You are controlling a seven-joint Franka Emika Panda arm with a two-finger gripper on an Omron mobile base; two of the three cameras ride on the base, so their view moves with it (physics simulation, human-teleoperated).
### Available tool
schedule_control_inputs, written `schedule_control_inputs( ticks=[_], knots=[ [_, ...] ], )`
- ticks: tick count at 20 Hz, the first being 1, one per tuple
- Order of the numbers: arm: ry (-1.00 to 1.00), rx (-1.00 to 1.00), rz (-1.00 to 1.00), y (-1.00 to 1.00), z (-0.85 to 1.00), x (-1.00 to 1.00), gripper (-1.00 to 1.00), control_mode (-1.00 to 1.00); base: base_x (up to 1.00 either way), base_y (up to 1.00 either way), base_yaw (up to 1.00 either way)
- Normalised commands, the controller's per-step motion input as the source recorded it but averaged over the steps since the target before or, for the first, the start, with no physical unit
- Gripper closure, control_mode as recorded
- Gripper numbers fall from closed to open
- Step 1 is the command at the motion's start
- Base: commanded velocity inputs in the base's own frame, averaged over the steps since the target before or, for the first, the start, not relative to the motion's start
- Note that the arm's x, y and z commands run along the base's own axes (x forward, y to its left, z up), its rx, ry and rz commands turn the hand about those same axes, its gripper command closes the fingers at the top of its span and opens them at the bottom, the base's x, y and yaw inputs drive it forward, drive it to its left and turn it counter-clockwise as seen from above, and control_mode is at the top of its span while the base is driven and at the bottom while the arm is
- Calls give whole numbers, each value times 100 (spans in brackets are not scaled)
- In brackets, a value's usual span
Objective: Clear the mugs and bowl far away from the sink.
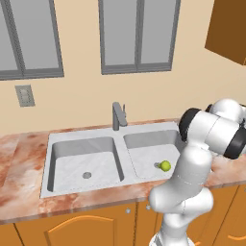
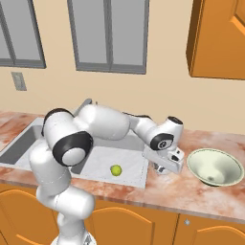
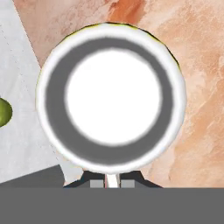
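In the hand view I look straight down into the mug [image 3: 111, 96], with its white rim, grey inner wall and white bottom. My gripper [image 3: 113, 181] is shut on the mug's handle, and a sliver of the handle shows between the dark fingertips. From the right base view my gripper [image 2: 162, 168] points down at the marble counter just right of the sink [image 2: 129, 160], and the hand hides most of the mug. The pale cream bowl [image 2: 217, 162] stands on the counter right of the gripper, apart from it. The sink [image 1: 86, 161] has two grey basins.
A yellow-green ball [image 2: 116, 170] [image 1: 165, 166] [image 3: 3, 111] lies in the right basin. The grey faucet [image 1: 118, 115] rises behind the divider. An orange wall cabinet [image 2: 220, 38] hangs above the bowl. Marble counter [image 2: 191, 196] runs along the front edge, right of the sink.
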Motion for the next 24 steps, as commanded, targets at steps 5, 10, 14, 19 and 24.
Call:
schedule_control_inputs(
  ticks=[5,10,14,19,24],
  knots=[
    [-7,-2,0,68,41,0,100,-100,0,0,0],
    [-9,-1,0,55,63,0,100,-100,0,0,0],
    [-13,-3,0,64,64,0,100,-100,0,0,0],
    [-15,-5,3,63,66,-11,100,-100,0,0,0],
    [-2,-6,7,69,53,-14,100,-100,0,0,0]
  ],
)
